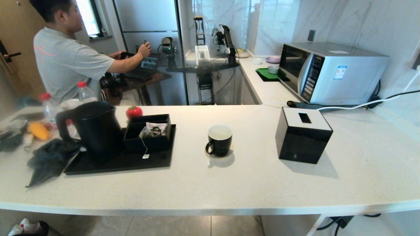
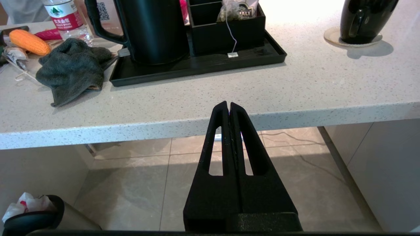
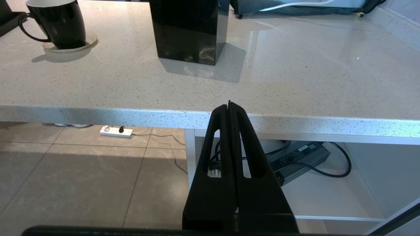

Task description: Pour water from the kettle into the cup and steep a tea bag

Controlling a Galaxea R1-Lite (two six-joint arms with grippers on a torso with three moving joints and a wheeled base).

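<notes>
The matte black kettle (image 1: 93, 129) (image 2: 154, 29) stands on the left of a black tray (image 1: 131, 162). Beside it is a black box (image 1: 151, 144) holding the tea bag (image 1: 144, 131) (image 2: 226, 11). Its string hangs over the box front, and the tag (image 1: 145, 156) lies on the tray. The black cup (image 1: 219, 141) (image 3: 57, 24) sits on a coaster right of the tray, white inside showing; I cannot tell whether it holds water. My left gripper (image 2: 229, 104) and right gripper (image 3: 229, 104) are both shut and empty, hanging before and above the counter's front edge, outside the head view.
A black tissue box (image 1: 303, 134) stands right of the cup, with a microwave (image 1: 331, 72) and white cable (image 1: 361, 105) behind it. A dark cloth (image 1: 49, 157), corn (image 1: 38, 130) and red-capped bottles (image 1: 83, 91) crowd the left. A person (image 1: 65, 55) works at the back left.
</notes>
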